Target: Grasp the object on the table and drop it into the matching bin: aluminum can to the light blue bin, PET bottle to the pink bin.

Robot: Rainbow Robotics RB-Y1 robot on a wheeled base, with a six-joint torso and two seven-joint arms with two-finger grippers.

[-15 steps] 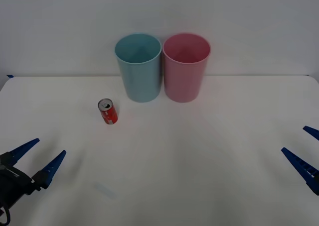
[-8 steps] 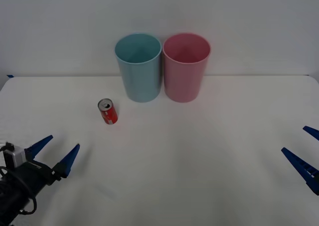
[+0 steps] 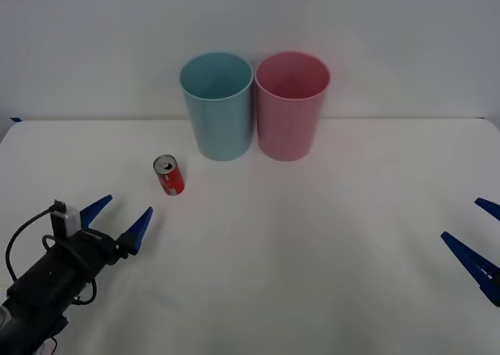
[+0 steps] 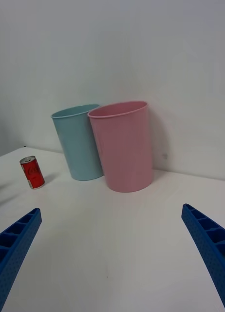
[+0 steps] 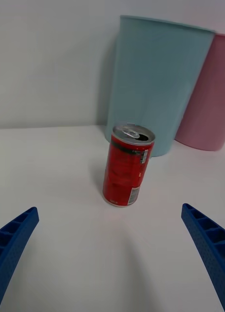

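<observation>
A small red aluminum can (image 3: 169,175) with a silver top stands upright on the white table (image 3: 312,245), left of the bins. It also shows in the left wrist view (image 5: 128,165) and the right wrist view (image 4: 32,171). Behind it the light blue bin (image 3: 218,105) and the pink bin (image 3: 291,105) stand side by side against the wall. My left gripper (image 3: 117,217) is open, low over the table, a short way in front and left of the can. At the table's right edge my right gripper (image 3: 478,234) waits open.
A plain white wall rises right behind the bins. The two bins touch or nearly touch each other. Bare tabletop stretches between the can and my right gripper.
My left gripper has moved forward and to the right, toward the can, staying open. The right arm, the can and the bins have not moved.
</observation>
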